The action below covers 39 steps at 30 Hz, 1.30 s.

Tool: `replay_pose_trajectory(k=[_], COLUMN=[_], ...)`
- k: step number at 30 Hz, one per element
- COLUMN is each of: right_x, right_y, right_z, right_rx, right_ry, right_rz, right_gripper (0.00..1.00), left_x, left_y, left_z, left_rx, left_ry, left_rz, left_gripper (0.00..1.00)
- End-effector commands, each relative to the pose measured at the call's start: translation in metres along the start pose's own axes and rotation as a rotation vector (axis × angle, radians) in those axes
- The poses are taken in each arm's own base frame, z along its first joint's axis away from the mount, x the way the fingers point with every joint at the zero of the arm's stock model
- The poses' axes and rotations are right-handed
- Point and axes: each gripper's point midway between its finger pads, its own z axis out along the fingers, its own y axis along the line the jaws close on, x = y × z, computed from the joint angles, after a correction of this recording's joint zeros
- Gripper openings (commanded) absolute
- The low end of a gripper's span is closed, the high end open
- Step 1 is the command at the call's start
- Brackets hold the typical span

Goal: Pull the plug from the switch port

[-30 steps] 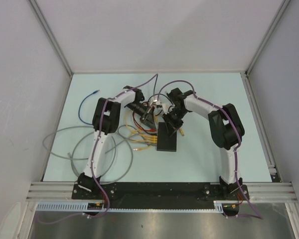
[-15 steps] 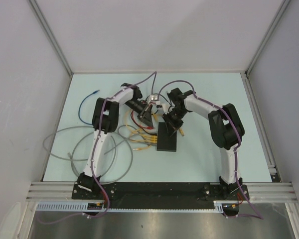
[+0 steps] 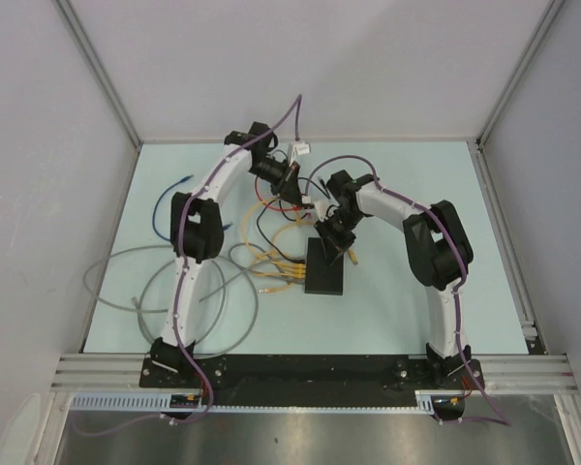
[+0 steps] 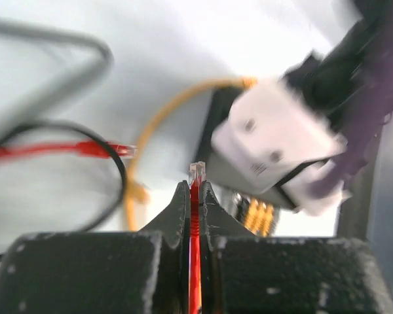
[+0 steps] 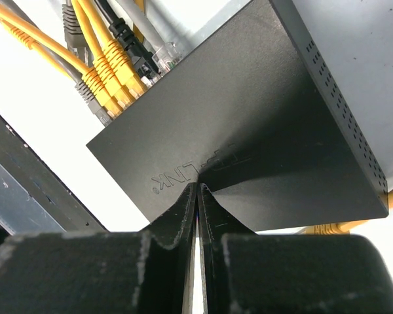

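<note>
Left fingers (image 4: pixel 187 199): pressed together on a red cable (image 4: pixel 194 261), pinching it just behind its clear plug (image 4: pixel 197 173). The plug sticks out past the tips in the air and touches nothing.
Right fingers (image 5: pixel 191 196): pressed together with nothing between them, tips resting on the top face of the switch (image 5: pixel 262 124), beside its printed logo.
Left arm (image 3: pixel 218 184): stretched far out over the bench (image 3: pixel 416 174), wrist folded back so the fingers point towards 5 o'clock in the top view.
Right arm (image 3: pixel 407 213): elbow out at 3 o'clock, forearm reaching towards 10 o'clock, wrist turned down onto the switch's 12 o'clock end.
Switch: flat on the bench, at 5 o'clock from the left fingers and apart from them, directly under the right fingers.
Plug: clear of the switch, at about its 11 o'clock.
Yellow cables (image 5: pixel 111 72): run into the sockets along the switch's 9 o'clock edge.
</note>
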Motion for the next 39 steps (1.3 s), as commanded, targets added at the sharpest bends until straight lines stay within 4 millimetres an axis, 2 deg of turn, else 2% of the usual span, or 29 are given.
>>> replay_pose_trajectory(k=[1,2,5,8,13,14,15,18,19,21,23,26,29,31,32,33,35,36,37,38,39], right_x=[0.001,0.000,-0.001,-0.002,-0.004,-0.005,-0.005,-0.007,-0.007,-0.008,-0.008,-0.009,-0.009,-0.008,-0.008,-0.007,-0.007,-0.006,-0.005,-0.004,-0.004], right_y=[-0.038,-0.038,-0.041,-0.041,-0.044,-0.044,-0.045,-0.047,-0.047,-0.047,-0.047,-0.047,-0.047,-0.047,-0.047,-0.047,-0.046,-0.045,-0.045,-0.044,-0.043], right_z=[0.014,0.013,0.012,0.013,0.012,0.011,0.011,0.012,0.012,0.012,0.013,0.013,0.012,0.012,0.011,0.012,0.010,0.010,0.010,0.012,0.013], right_rx=[0.130,0.132,0.142,0.148,0.162,0.163,0.165,0.170,0.171,0.173,0.173,0.174,0.178,0.179,0.180,0.182,0.180,0.177,0.173,0.166,0.163], right_ry=[0.028,0.024,0.020,0.017,0.013,0.012,0.011,0.011,0.012,0.012,0.012,0.012,0.010,0.013,0.012,0.014,0.010,0.009,0.011,0.014,0.018], right_rz=[-0.030,-0.030,-0.033,-0.037,-0.042,-0.043,-0.043,-0.044,-0.044,-0.045,-0.045,-0.046,-0.047,-0.047,-0.048,-0.047,-0.044,-0.046,-0.044,-0.044,-0.047], right_gripper=[0.08,0.08,0.08,0.08,0.08,0.08,0.08,0.08,0.08,0.08,0.08,0.08,0.08,0.08,0.08,0.08,0.08,0.08,0.08,0.08,0.08], left_x=[-0.084,-0.090,-0.087,-0.071,-0.041,-0.033,-0.027,-0.010,-0.015,-0.018,-0.028,-0.044,-0.061,-0.077,-0.075,-0.080,-0.071,-0.065,-0.049,-0.044,-0.035], left_y=[-0.028,-0.032,-0.009,0.025,0.087,0.097,0.107,0.126,0.128,0.119,0.111,0.090,0.060,0.032,0.022,0.004,-0.022,-0.027,-0.032,-0.045,-0.049], left_z=[-0.053,-0.062,-0.087,-0.112,-0.157,-0.165,-0.172,-0.183,-0.186,-0.185,-0.185,-0.169,-0.155,-0.148,-0.140,-0.134,-0.109,-0.100,-0.088,-0.079,-0.071], left_rx=[-0.137,-0.179,-0.340,-0.476,-0.684,-0.729,-0.769,-0.881,-0.906,-0.893,-0.887,-0.807,-0.701,-0.601,-0.548,-0.486,-0.314,-0.276,-0.218,-0.128,-0.104], left_ry=[-0.171,-0.176,-0.134,-0.080,-0.049,-0.026,-0.007,0.066,0.047,0.017,-0.020,-0.082,-0.165,-0.233,-0.247,-0.266,-0.262,-0.250,-0.225,-0.227,-0.209], left_rz=[0.231,0.258,0.308,0.282,0.139,0.124,0.108,0.101,0.113,0.114,0.118,0.116,0.098,0.111,0.077,0.090,0.073,0.059,0.035,0.074,0.072], left_gripper=[0.00,0.00,0.00,0.00,0.02,0.21,0.29,0.40,0.43,0.52,0.55,0.58,0.61,0.61,0.62,0.62,0.63,0.63,0.67,0.69,0.70])
